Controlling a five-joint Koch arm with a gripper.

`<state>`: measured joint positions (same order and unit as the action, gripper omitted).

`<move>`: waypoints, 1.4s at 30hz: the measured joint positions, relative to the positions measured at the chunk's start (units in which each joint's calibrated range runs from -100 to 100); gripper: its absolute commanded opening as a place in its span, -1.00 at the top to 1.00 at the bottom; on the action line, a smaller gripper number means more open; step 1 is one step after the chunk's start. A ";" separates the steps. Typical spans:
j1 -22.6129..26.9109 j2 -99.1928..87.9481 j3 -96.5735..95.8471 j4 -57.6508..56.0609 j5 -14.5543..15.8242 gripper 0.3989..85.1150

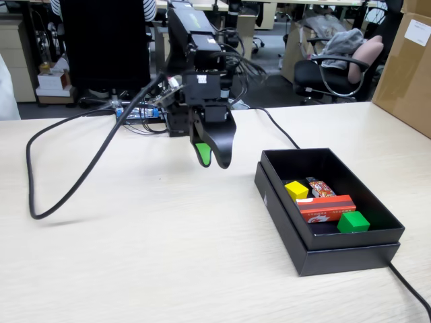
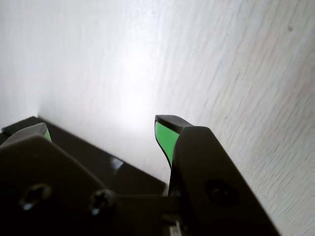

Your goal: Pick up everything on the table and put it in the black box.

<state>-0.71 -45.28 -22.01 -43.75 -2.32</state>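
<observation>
Closest to the lens in the wrist view: gripper (image 2: 101,130), two dark jaws with green pads (image 2: 164,137) on their inner faces. Spread well apart, bare pale wood grain showing between the tips, nothing held. Behind the jaws a dark angular shape low on the left, possibly a corner of the black box, too dim to tell.

Seen from the fixed view: gripper (image 1: 212,160) pointing down, hanging above the table (image 1: 168,269) without touching it, left of the black box (image 1: 323,254) and clear of its rim. One green pad (image 1: 202,155) facing the camera.

Black box on the right side of the tabletop, shallow, seated in a slightly offset black tray. Inside it, all together toward the near right end:
- yellow cube (image 1: 295,190), near the left wall
- red box (image 1: 326,208) with white lettering, lying flat, just in front of the yellow cube
- green cube (image 1: 353,221), beside the right end of the red box, close to the near wall
- slim red-patterned packet (image 1: 320,187), behind the red box and just right of the yellow cube

Far left part of the box floor bare.

Thick black cable (image 1: 81,176) looping from the arm's base across the left of the table. Thinner lead (image 1: 412,291) running off the near right edge from behind the box. Beyond the table: an office chair (image 1: 330,74) and brown cartons (image 1: 404,60) on the right.
</observation>
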 measured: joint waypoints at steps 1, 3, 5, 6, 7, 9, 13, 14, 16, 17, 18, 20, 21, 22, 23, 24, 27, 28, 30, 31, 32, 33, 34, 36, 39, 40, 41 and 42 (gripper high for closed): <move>0.15 -1.52 -3.11 1.73 0.00 0.00; 0.44 -4.31 -8.40 5.18 -0.05 -0.01; 0.49 -6.97 -12.88 8.47 -0.20 -0.07; 0.49 -8.23 -14.61 9.70 -0.20 -0.07; 0.49 -9.37 -16.16 10.94 -0.20 -0.07; 0.59 -11.78 -20.55 14.72 -0.15 -0.07; 0.59 -15.33 -29.13 23.68 -0.10 -0.11; 0.68 -16.34 -30.41 25.41 0.29 -0.14; 0.63 -17.61 -32.51 26.56 1.03 -0.17; 0.59 -18.11 -34.16 27.30 1.42 -0.18; 0.78 -18.62 -36.80 28.70 1.90 -0.18; 0.93 -19.13 -38.26 30.67 2.25 -0.18; 1.07 -19.51 -39.36 31.66 2.39 -0.18; 1.17 -19.76 -40.46 32.40 2.59 -0.18; 1.22 -19.76 -42.47 33.80 2.83 -0.18; 1.32 -19.76 -43.29 34.70 2.88 -0.18; 1.47 -20.01 -47.49 39.06 3.13 -0.18; 1.47 -20.14 -48.13 40.21 3.13 -0.18; 1.47 -20.39 -49.13 41.86 3.13 -0.18; 1.47 -20.52 -49.86 42.43 2.98 -0.17; 1.42 -20.52 -50.59 43.42 2.93 -0.17; 1.42 -20.65 -51.42 44.65 2.88 -0.17; 1.42 -20.65 -52.24 46.05 2.88 -0.17; 1.42 -20.65 -53.52 48.44 2.88 -0.17; 1.47 -20.65 -54.98 50.58 2.83 -0.16; 1.47 -20.77 -55.43 51.07 2.83 -0.16; 1.42 -20.77 -55.98 51.64 2.88 -0.16; 1.42 -20.77 -56.80 52.88 2.88 -0.16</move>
<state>0.71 -66.05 -78.81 9.13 0.56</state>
